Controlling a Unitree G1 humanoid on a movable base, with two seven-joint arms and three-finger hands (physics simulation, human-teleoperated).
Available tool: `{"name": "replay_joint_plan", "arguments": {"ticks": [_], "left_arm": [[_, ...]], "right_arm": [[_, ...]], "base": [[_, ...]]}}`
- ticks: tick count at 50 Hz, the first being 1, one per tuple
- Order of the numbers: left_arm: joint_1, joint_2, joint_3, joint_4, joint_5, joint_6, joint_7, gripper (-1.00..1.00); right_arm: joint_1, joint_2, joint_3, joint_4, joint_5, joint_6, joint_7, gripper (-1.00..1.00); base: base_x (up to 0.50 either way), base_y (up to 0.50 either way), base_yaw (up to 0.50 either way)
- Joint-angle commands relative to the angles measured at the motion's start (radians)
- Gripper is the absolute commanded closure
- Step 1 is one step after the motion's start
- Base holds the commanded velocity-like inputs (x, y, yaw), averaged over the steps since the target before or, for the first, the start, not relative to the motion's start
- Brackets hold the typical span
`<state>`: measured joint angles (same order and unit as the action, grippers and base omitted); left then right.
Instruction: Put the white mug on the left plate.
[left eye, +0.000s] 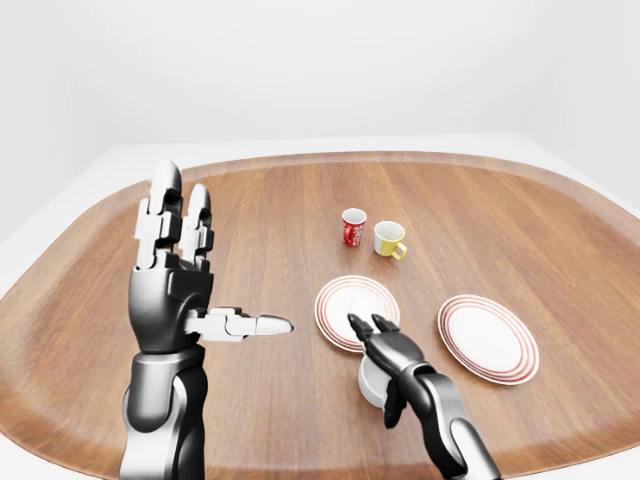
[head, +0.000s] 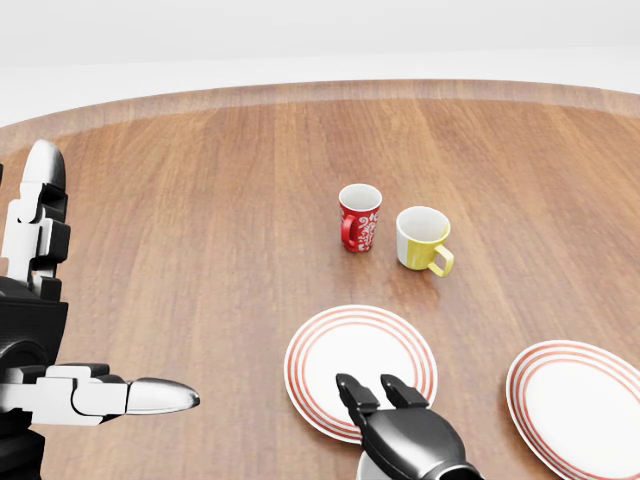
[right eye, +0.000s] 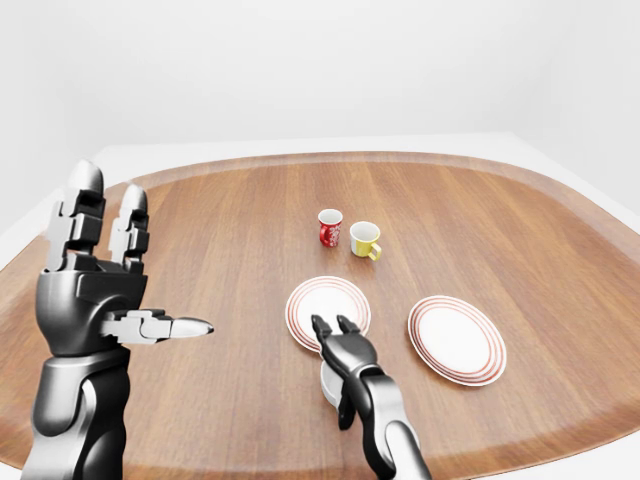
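Note:
The white mug stands on the wooden table, just below the lower edge of the left red-rimmed plate. My right hand lies over the mug and hides most of it. Its fingers stretch out over the plate's near rim and its thumb hangs down the mug's right side, not closed round it. My left hand is raised at the left, open and empty, fingers up and thumb pointing right.
A second red-rimmed plate lies to the right of the first. A red patterned mug and a yellow mug stand side by side above the left plate. The table's rounded edge runs across the upper part of the eye views.

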<state>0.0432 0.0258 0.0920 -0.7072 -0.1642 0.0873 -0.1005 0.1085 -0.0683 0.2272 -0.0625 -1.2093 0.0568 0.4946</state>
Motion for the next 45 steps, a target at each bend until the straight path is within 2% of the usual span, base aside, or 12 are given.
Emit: {"name": "replay_joint_plan", "arguments": {"ticks": [1,4,5,6,7,9,10,24,27,30,39,45], "left_arm": [[0.000,0.000,-0.001,0.002,0.000,0.000,0.001,-1.00],[0.000,0.000,-0.001,0.000,0.000,0.000,0.001,-1.00],[0.000,0.000,-0.001,0.000,0.000,0.000,0.001,-1.00],[0.001,-0.001,-0.001,0.001,0.000,0.000,0.001,-1.00],[0.001,0.000,-0.001,-0.002,0.000,0.000,0.001,-1.00],[0.000,0.000,-0.001,-0.005,-0.001,0.000,0.001,-1.00],[-0.001,0.000,0.002,-0.002,-0.002,0.000,0.001,-1.00],[0.005,0.000,0.002,-0.001,-0.001,0.000,-0.003,-1.00],[0.007,-0.001,0.001,0.001,0.000,0.000,-0.003,-1.00],[0.004,-0.001,0.001,0.001,0.000,0.000,-0.002,-1.00],[-0.004,0.002,0.006,0.000,-0.003,0.000,-0.001,-1.00],[-0.012,0.004,0.010,-0.002,-0.004,0.000,-0.001,-1.00]], "right_arm": [[0.005,-0.001,0.001,0.004,-0.003,-0.014,0.001,-1.00],[0.006,-0.002,0.001,0.006,0.000,-0.017,0.001,-0.84],[0.007,-0.002,0.001,0.006,0.000,-0.018,0.002,-0.71],[0.007,-0.002,0.000,0.008,0.005,-0.020,0.002,-0.33],[0.006,-0.002,-0.001,0.011,0.007,-0.022,-0.001,-0.09],[0.006,-0.002,-0.004,0.009,0.010,-0.018,0.002,0.12],[0.004,0.001,-0.007,-0.002,0.017,-0.016,0.010,0.97],[0.019,-0.005,-0.012,-0.058,0.056,-0.023,0.047,1.00],[0.028,0.009,-0.008,-0.105,0.114,-0.028,0.083,1.00],[0.053,0.041,0.018,-0.258,0.245,0.031,0.204,1.00],[0.017,0.027,0.046,-0.450,0.399,0.031,0.204,1.00],[-0.062,0.020,0.032,-0.530,0.404,0.031,0.204,1.00]], "base": [[0.00,0.00,0.00],[0.00,0.00,0.00],[0.00,0.00,0.00],[0.00,0.00,0.00],[0.00,0.00,0.00],[0.00,0.00,0.00],[0.00,0.00,0.00],[0.00,0.00,0.00],[0.00,0.00,0.00],[0.00,0.00,0.00],[0.00,0.00,0.00],[0.00,0.00,0.00]]}}
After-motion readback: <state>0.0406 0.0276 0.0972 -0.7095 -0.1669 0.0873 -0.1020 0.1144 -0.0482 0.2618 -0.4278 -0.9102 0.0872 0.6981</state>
